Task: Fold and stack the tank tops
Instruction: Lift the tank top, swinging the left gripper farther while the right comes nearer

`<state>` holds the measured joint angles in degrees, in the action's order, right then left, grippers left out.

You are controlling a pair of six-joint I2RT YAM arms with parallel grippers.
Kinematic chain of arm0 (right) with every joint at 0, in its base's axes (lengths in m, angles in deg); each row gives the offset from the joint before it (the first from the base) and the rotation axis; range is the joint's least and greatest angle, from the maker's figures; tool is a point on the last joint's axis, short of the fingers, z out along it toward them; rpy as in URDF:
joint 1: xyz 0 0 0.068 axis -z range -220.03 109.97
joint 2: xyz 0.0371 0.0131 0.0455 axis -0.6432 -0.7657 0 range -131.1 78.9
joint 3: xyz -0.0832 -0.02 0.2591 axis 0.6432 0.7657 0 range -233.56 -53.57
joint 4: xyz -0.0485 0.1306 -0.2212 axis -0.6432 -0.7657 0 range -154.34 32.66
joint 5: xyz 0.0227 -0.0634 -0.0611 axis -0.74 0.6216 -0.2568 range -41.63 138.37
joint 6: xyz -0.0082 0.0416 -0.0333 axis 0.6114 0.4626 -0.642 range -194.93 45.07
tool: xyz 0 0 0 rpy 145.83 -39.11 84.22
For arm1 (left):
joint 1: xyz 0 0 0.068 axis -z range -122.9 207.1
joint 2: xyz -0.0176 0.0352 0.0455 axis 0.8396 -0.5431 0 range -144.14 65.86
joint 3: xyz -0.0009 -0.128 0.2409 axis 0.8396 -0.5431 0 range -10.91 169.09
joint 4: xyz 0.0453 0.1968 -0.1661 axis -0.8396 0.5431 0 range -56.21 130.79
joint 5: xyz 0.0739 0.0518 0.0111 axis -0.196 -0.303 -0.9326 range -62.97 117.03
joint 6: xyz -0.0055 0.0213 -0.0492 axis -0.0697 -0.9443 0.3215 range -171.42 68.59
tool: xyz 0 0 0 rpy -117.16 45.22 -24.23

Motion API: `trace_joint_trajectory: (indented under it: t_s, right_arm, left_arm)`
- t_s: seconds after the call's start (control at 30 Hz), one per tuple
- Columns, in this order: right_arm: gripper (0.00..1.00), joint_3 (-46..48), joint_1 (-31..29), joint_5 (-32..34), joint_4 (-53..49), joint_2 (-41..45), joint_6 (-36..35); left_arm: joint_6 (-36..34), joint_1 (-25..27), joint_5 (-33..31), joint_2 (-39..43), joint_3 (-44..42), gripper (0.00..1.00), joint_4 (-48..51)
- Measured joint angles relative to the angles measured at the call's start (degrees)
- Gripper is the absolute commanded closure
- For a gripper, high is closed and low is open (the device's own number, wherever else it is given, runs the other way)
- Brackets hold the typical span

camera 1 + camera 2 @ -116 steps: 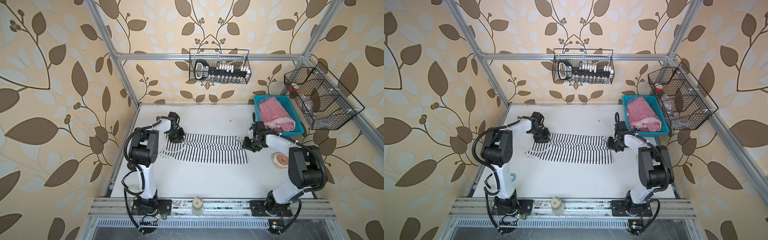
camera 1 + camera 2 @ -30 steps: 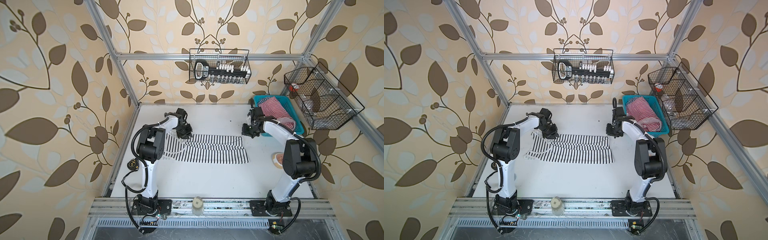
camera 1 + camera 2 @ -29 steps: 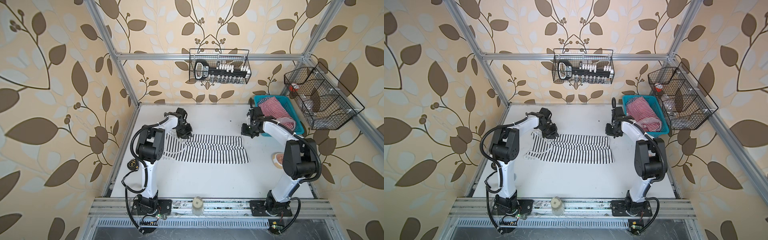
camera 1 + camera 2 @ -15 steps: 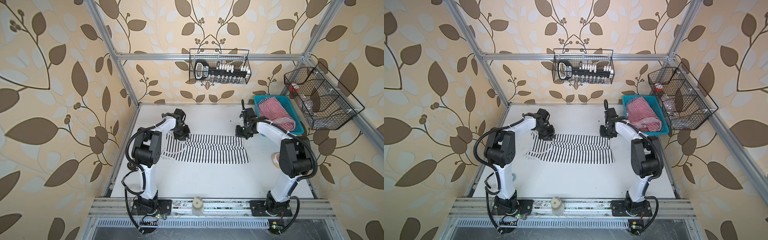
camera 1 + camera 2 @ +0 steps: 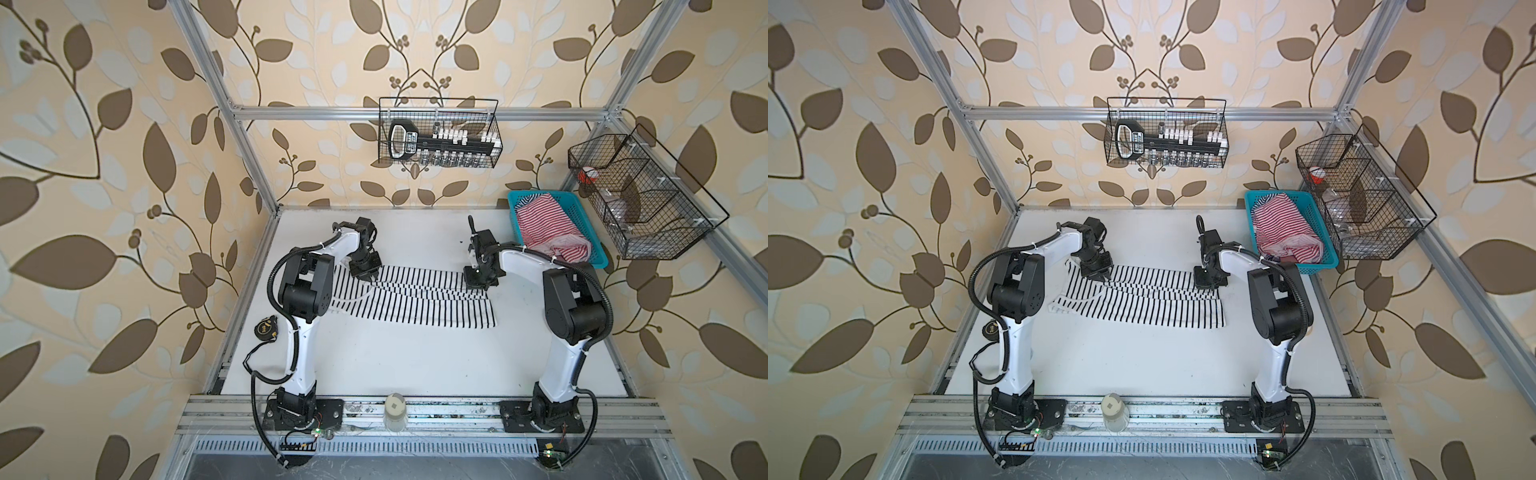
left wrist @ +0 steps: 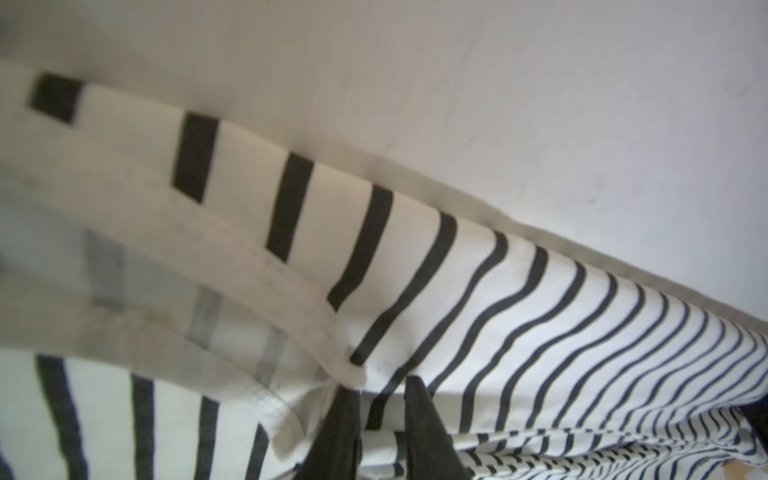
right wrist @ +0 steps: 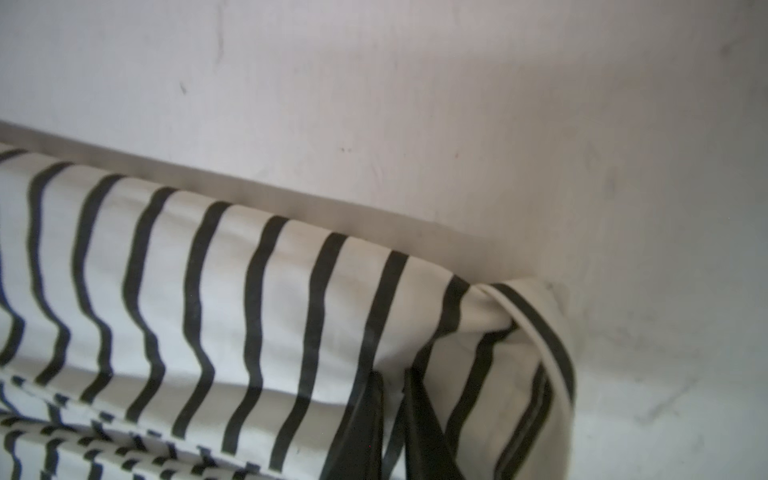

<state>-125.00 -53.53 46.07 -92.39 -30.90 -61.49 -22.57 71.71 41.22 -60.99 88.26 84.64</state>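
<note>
1. Black-striped tank top (image 5: 415,297) lies flat on the white worktop (image 5: 415,365), its long axis running side to side between the two arms.
2. Red-striped tank top (image 5: 548,230) sits bunched in the blue basket (image 5: 598,259) at the far right corner, well apart from the fold.
3. Left gripper (image 5: 368,272) is down inside the far edge, near the middle fold at the strap end; the left wrist view shows its fingers (image 6: 340,432) still a little apart over the cloth, closing.
4. Right gripper (image 5: 478,282) is at the far hem corner, clamped on cloth in the right wrist view.
5. Both grippers sit in from the far long edge, so the next step most likely calls for turning the whole top to run far to near.
</note>
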Motion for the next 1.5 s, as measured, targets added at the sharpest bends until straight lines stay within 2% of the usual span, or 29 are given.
trace_joint_trajectory:
  t_s: [0.23,0.37,0.47,0.67,0.9,1.2,1.5]
  right_arm:
    - [0.86,9.42,0.00,-1.60,2.05,6.93,1.18]
    - [0.85,14.69,-0.07,-4.35,2.19,11.21,2.32]
    - [0.85,17.92,-0.37,-7.08,2.32,13.77,3.32]
    - [0.85,22.51,-2.86,-11.93,3.28,17.09,6.45]
    - [0.84,24.81,-10.82,-17.42,7.32,17.31,12.92]
    - [0.82,24.02,-20.09,-21.46,14.19,14.16,20.90]
    - [0.80,22.91,-24.28,-21.64,17.99,12.41,25.35]
  left_arm:
    - [-0.63,0.04,2.99,-10.86,18.05,0.82,2.08]
    - [-0.61,0.11,7.10,-17.57,29.09,0.81,1.55]
    - [-0.33,0.11,11.43,-21.00,33.99,0.82,0.02]
    - [2.99,0.13,20.76,-25.09,36.94,0.82,-8.85]
    - [8.87,1.27,27.50,-30.69,41.51,0.80,-20.74]
    - [13.79,2.86,28.92,-35.41,45.97,0.80,-30.21]
    - [16.48,3.04,28.83,-35.76,46.18,0.73,-32.57]
